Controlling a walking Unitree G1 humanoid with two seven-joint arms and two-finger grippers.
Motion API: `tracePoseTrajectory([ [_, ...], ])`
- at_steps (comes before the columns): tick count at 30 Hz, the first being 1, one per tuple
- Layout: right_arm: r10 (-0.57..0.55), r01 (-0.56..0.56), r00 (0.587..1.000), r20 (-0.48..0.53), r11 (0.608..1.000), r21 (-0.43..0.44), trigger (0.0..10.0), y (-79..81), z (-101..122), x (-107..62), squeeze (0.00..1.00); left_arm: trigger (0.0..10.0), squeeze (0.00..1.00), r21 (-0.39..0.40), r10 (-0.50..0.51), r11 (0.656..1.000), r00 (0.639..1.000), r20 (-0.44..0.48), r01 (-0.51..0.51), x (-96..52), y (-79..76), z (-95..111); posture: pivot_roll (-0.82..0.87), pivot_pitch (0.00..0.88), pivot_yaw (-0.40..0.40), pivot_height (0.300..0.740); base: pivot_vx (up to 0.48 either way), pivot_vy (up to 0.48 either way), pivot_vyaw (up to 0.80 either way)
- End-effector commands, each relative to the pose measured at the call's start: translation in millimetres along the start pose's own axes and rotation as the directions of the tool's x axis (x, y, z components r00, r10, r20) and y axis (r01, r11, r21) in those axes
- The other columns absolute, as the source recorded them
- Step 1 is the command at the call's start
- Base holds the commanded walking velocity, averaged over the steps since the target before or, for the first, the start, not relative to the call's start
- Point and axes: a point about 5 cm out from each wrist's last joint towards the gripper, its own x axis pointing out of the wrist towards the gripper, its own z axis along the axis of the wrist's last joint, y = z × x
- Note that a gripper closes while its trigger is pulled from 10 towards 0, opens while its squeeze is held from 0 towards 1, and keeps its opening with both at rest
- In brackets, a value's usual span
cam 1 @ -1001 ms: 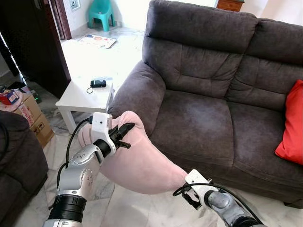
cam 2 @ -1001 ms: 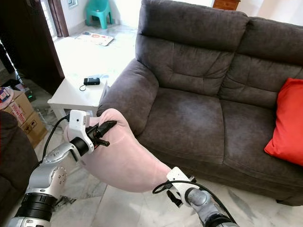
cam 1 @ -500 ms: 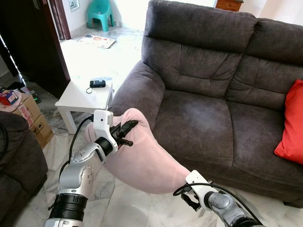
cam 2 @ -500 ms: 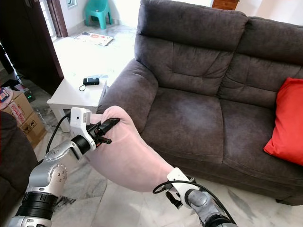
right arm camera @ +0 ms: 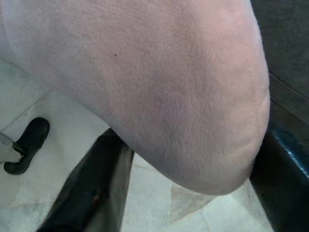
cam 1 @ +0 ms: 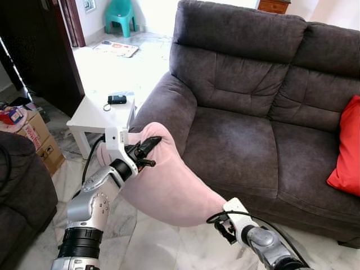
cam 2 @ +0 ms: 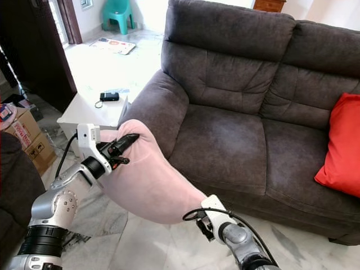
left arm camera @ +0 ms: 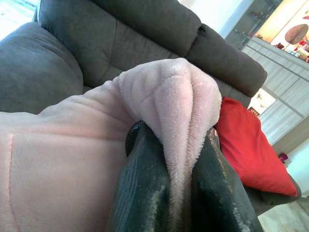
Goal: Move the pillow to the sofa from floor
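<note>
**Inspector:** Where is the pillow?

**Assistant:** The pink pillow (cam 1: 169, 188) hangs off the floor (cam 1: 146, 250) between the two arms, in front of the grey sofa (cam 1: 242, 140). Its upper corner is near the sofa's left armrest (cam 1: 163, 112); its lower end sits just ahead of the sofa's front edge. It slopes down from the robot's left to its right.

**Inspector:** Left gripper?

**Assistant:** The left gripper (cam 1: 147, 145) is raised beside the armrest, jaws clenched on a pinched fold at the pillow's upper corner. The left wrist view shows plush squeezed between the two black fingers (left arm camera: 145, 193).

**Inspector:** Right gripper?

**Assistant:** The right gripper (cam 1: 225, 225) is low, under the pillow's lower end. In the right wrist view one finger (right arm camera: 91, 183) lies below the rounded pink end and the other to its far side; the jaws straddle that end, grasping it loosely as far as can be seen.

**Inspector:** Surroundings?

**Assistant:** A red cushion (cam 1: 346, 149) rests on the sofa's right seat. A small white counter (cam 1: 93, 115) stands left of the armrest, carrying a dark object (cam 1: 116, 99) with a cord. A cardboard box (cam 1: 39, 140) sits on the floor at far left, and a teal stool (cam 1: 119, 14) stands in the far room.
</note>
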Motion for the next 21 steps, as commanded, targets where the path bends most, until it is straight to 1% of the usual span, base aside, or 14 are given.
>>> tracePoseTrajectory([
  [1, -0.003, 0.002, 1.0, 0.03, 1.0, 0.016, 0.0, -3.1, 6.8, 0.4, 0.0, 10.0, 0.0, 0.046, -0.106, 0.994, 0.988, 0.115, 0.101, 9.7, -19.4, 31.0, 0.13, 0.0, -0.099, 0.74, 0.0, 0.0, 0.0],
  [10, 0.003, -0.004, 0.999, 0.049, 1.0, 0.029, 0.0, -2.9, 8.8, 0.4, 0.0, 10.0, 0.0, 0.042, -0.102, 0.994, 0.988, 0.115, 0.098, 10.1, -18.9, 30.4, 0.13, 0.0, -0.1, 0.74, 0.0, 0.0, 0.0],
  [13, 0.001, -0.005, 0.997, 0.071, 0.998, 0.062, 0.0, -3.9, 11.8, 0.4, 0.0, 10.0, 0.0, 0.046, -0.097, 0.995, 0.99, 0.107, 0.093, 9.8, -18.5, 28.2, 0.13, 0.0, -0.098, 0.74, 0.0, 0.0, 0.0],
  [21, 0.01, -0.016, 0.996, 0.089, 0.998, 0.064, 0.0, -4.2, 14.4, 0.3, 0.0, 10.0, 0.0, 0.049, -0.095, 0.995, 0.99, 0.105, 0.09, 9.6, -18.8, 27.8, 0.13, 0.0, -0.099, 0.74, 0.0, 0.0, 0.0],
])
